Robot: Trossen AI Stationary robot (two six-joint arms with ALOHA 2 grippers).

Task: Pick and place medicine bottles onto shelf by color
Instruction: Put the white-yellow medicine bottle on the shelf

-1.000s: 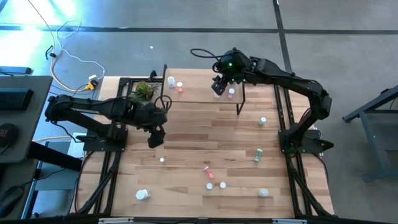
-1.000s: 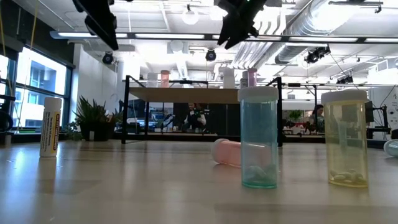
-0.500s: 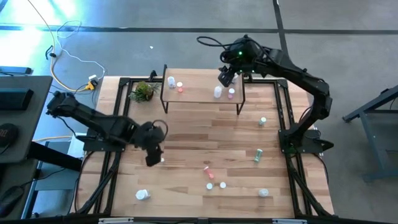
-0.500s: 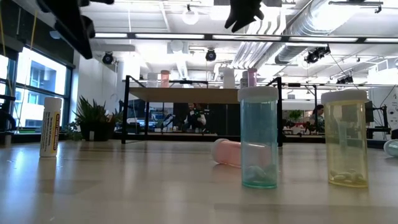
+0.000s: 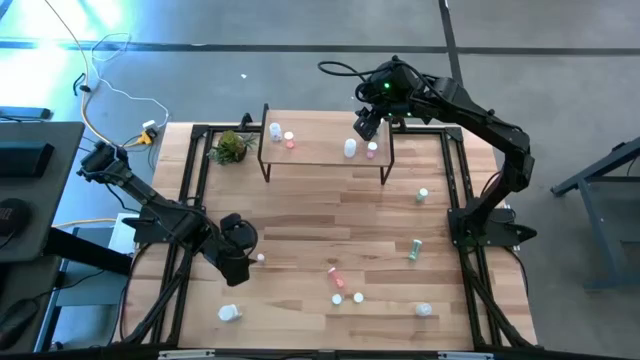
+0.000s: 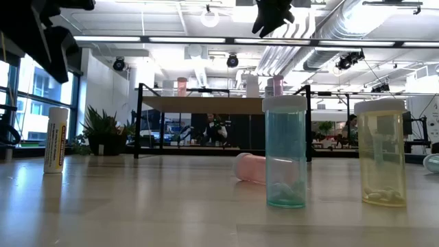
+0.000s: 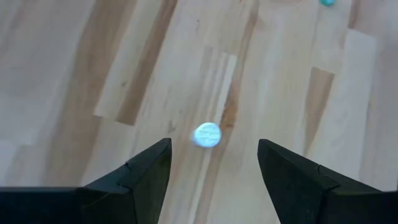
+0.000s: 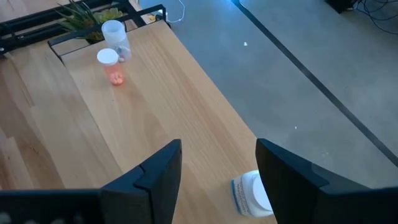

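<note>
High view: left gripper (image 5: 238, 262) sits low at about 8 o'clock on the table (image 5: 300, 210), arm stretched in from the left edge, a small white bottle (image 5: 260, 258) just beside it at its 3 o'clock. Right gripper (image 5: 366, 124) hangs over the shelf (image 5: 320, 150) at 12 o'clock, arm arched from the right side. Shelf carries two bottles at its left end and three at its right. Other bottles lie scattered over the near half of the table.

Low view: green bottle (image 6: 285, 152) and yellowish bottle (image 6: 381, 152) stand upright, close up.

Left wrist: fingers (image 7: 134, 177) apart, empty, white bottle (image 7: 206, 134) between them, below, not touched.

Right wrist: fingers (image 8: 149, 174) apart, holding nothing; white bottle (image 8: 252, 193) on the shelf just beside them.
</note>
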